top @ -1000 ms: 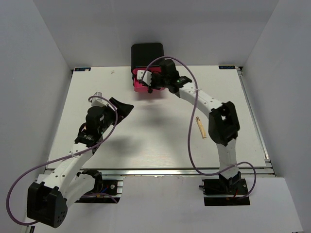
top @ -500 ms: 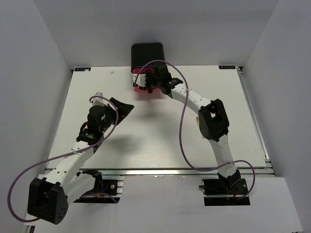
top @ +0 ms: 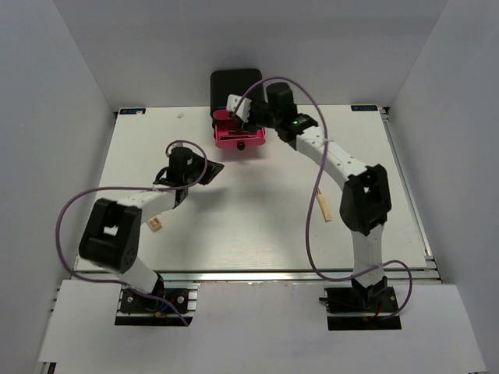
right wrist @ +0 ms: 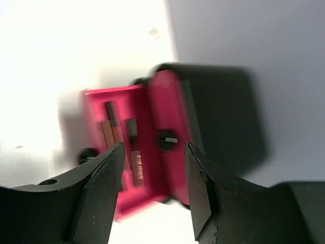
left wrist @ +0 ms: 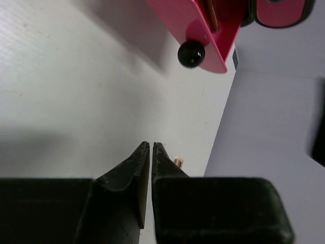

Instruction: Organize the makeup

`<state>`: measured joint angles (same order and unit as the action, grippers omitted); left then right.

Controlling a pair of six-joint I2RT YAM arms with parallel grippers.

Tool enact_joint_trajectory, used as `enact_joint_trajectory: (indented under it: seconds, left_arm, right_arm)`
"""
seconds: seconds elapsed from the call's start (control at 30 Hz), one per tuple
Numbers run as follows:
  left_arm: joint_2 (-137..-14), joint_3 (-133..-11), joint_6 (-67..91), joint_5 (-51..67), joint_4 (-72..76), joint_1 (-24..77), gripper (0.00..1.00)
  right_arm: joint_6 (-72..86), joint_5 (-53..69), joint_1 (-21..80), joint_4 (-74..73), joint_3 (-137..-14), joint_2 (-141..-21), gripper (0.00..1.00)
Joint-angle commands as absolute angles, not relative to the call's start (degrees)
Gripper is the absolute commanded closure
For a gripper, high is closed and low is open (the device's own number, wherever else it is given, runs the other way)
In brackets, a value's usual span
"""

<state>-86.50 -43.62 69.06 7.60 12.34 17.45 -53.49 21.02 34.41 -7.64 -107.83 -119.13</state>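
Lying side by side in the open pink plastic drawer (top: 253,140) are slim red-and-black makeup sticks (right wrist: 112,124). The drawer juts from a black box (top: 235,82). Over it hangs the right gripper (right wrist: 154,150), jaws apart and empty. 1 beige stick (top: 322,204) lies on the white table (top: 257,226) beside the right arm, and 1 small tan item (top: 155,225) lies by the left arm. The left gripper (left wrist: 151,145) has its jaws pressed together on nothing (facing the drawer's black round knob (left wrist: 192,53)).

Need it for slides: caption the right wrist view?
Open right gripper over the pulled-out pink drawer of the black box, makeup sticks lying inside.
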Motion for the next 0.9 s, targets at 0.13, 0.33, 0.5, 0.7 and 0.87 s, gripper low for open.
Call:
enact_joint_trajectory:
  seconds: [0.13,0.33,0.5,0.7,0.87]
  left_arm:
    - [-103.68,-57.2,76.2,10.11,17.06,17.31,0.82]
    - [-114.76,-68.89,79.09,8.61,16.43,17.31,0.82]
    - [-119.44,-75.66,81.3,7.56,18.63,17.23,0.8]
    - [-124.53,-81.47,83.05,6.33,19.33,17.05,0.54]
    - [-128.14,-86.21,85.69,6.15,19.86,16.96,0.38]
  right_arm:
    - [-44.23,23.99,29.45,-2.64,-111.44,-115.14,0.43]
    - [-32.52,25.93,25.06,-0.44,-107.24,-110.67,0.44]
    - [-30.94,26.63,23.21,3.34,-95.13,-102.85,0.44]
    - [-28.39,27.68,19.78,4.3,-86.23,-96.6,0.44]
    - [-26.72,28.12,16.97,4.31,-81.39,-93.78,0.44]
